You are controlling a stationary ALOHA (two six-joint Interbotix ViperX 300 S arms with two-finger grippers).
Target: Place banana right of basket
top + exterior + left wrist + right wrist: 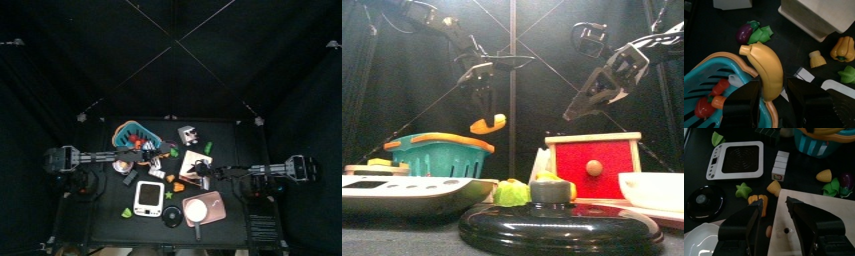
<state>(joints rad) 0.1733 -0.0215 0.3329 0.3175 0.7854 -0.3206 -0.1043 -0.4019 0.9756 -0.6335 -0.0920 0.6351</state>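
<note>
The basket point(438, 158) stood at the left of the table, behind a white toy cooktop; its rim was teal with an orange band. The left gripper point(482, 105) hung in the air above and just right of the basket, with its jaws closed on the banana point(489, 124). The banana was clear of the table and of the basket. In the left wrist view, the banana point(765, 67) ran lengthwise between the two jaws, its free end pointing toward a purple eggplant with a green cap point(753, 32). The basket's rim point(714, 67) lay below it, and red and orange toys sat inside the basket.

At the table's middle front stood a black round lid with a knob point(556, 218), with a small green toy point(512, 192) just behind it. A red wooden box point(593, 166) stood right of the middle, and a white bowl point(652, 190) stood at the far right.

The right gripper point(589, 104) was raised above the red box. In the right wrist view, its jaws stood apart and held nothing, with a pale board point(827, 213) below them.
</note>
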